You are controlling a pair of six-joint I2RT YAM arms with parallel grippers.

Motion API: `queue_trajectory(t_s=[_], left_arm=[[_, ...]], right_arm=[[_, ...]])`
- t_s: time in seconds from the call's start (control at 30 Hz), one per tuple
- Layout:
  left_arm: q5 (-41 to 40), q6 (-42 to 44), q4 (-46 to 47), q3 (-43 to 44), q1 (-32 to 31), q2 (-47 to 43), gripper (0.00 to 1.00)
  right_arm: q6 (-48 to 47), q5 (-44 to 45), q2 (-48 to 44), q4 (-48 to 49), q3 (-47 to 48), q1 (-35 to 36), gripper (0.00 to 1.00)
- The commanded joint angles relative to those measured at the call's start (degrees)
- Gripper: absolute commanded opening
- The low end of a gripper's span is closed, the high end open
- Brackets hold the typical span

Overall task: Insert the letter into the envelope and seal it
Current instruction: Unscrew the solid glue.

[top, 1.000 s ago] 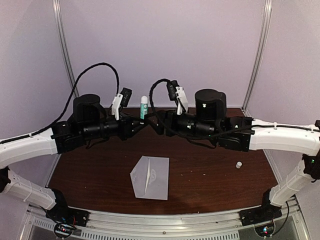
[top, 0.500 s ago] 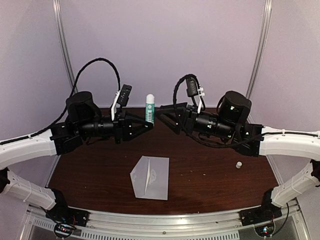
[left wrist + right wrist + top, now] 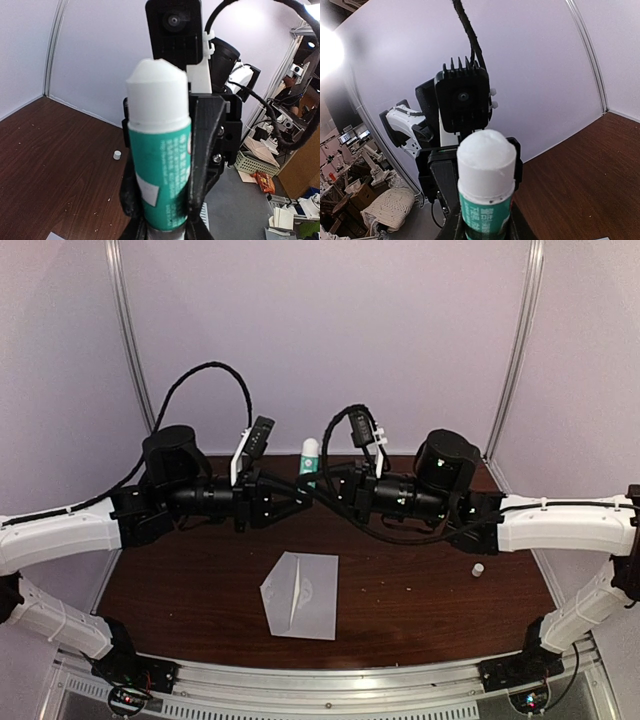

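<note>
Now, from above, the two arms are seen meeting nose to nose over the far half of the table (image 3: 420,612). A glue stick (image 3: 311,453) is held upright between them, its white top and green label showing above the black fingers. The left gripper (image 3: 299,492) is clamped on the glue stick from the left, and the right gripper (image 3: 326,485) is closed against it from the right. The envelope (image 3: 308,600) is laid flat on the table near the front edge, about midway between the two bases and well apart from both grippers. Its pointed flap is turned out to the left. The letter cannot be told apart from it here. A small white cap (image 3: 478,568) is spotted on the wood, under the right arm.

Over to the left wrist: the glue stick (image 3: 160,175) is planted upright in the middle of the view, with the left gripper's own fingers wrapped about its base at the bottom edge. The right gripper is seen facing the lens from behind. One black finger (image 3: 205,145) is pressed along the label's right side, and the camera (image 3: 174,25) is mounted above. The cap (image 3: 117,155) is caught on the table beyond.

On to the right wrist: the white top of the glue stick (image 3: 486,165) is thrust up in the centre. The label is pinched low between the right gripper's own fingers (image 3: 449,226). The left gripper and its camera (image 3: 462,102) are seen behind it.
</note>
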Motion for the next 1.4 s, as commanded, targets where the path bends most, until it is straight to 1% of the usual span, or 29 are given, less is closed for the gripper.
queue_trajectory(t_s=[0.0, 0.07, 0.17, 0.23, 0.33, 0.4, 0.53, 0.57, 0.7, 0.87, 0.97, 1.1, 1.23, 1.37], left_arm=[[-5.63, 2.01, 0.89, 1.15, 0.19, 0.30, 0.00], [-11.58, 2.74, -1.46, 1.17, 0.18, 0.16, 0.00], [-23.06, 2.95, -5.56, 1.05, 0.20, 0.59, 0.00], [-29.17, 2.58, -8.67, 1.72, 0.20, 1.61, 0.00], [-31.95, 2.42, -10.62, 2.40, 0.19, 2.84, 0.00], [-31.71, 2.22, -10.24, 2.25, 0.18, 3.17, 0.00], [-30.74, 1.79, -9.84, 2.20, 0.18, 2.92, 0.00], [-30.15, 1.58, -9.24, 1.89, 0.18, 2.50, 0.00], [-26.79, 0.59, -6.56, 0.39, 0.21, 0.73, 0.00], [-17.93, 0.11, -2.32, 0.16, 0.19, 0.08, 0.00], [-14.38, -0.68, -0.15, 0.19, 0.24, 0.06, 0.00], [-11.08, -0.90, 1.53, 0.05, 0.19, -0.12, 0.00], [-6.95, -1.30, 3.63, -0.22, 0.19, -0.01, 0.00], [-6.03, -2.00, 4.94, -0.56, 0.22, -0.15, 0.00]], right_arm=[[-0.03, 5.70, -1.05, -2.47, 2.15, 0.03, 0.06], [-0.21, 9.91, -0.23, -6.89, 4.16, 0.26, 0.01], [0.91, 21.30, 2.02, -16.51, 8.85, 1.43, 0.00], [2.57, 27.79, 4.15, -22.46, 12.11, 2.38, 0.00], [4.27, 33.30, 6.94, -26.91, 15.29, 3.73, 0.00], [5.32, 34.36, 8.16, -27.31, 16.25, 4.37, 0.00], [6.37, 33.16, 8.01, -24.24, 15.55, 4.43, 0.00], [6.42, 33.00, 7.27, -23.16, 14.76, 4.43, 0.03], [5.67, 30.24, 2.39, -17.11, 9.43, 3.89, 0.24], [4.34, 26.38, -4.06, -10.83, 2.85, 2.56, 0.42], [3.83, 24.11, -7.07, -8.66, 0.21, 1.74, 0.52], [3.42, 20.74, -8.44, -7.69, -1.39, 0.57, 0.57], [3.22, 16.83, -7.34, -7.63, -0.84, 0.21, 0.61], [3.08, 12.07, -5.29, -6.75, 0.27, 0.25, 0.63]])
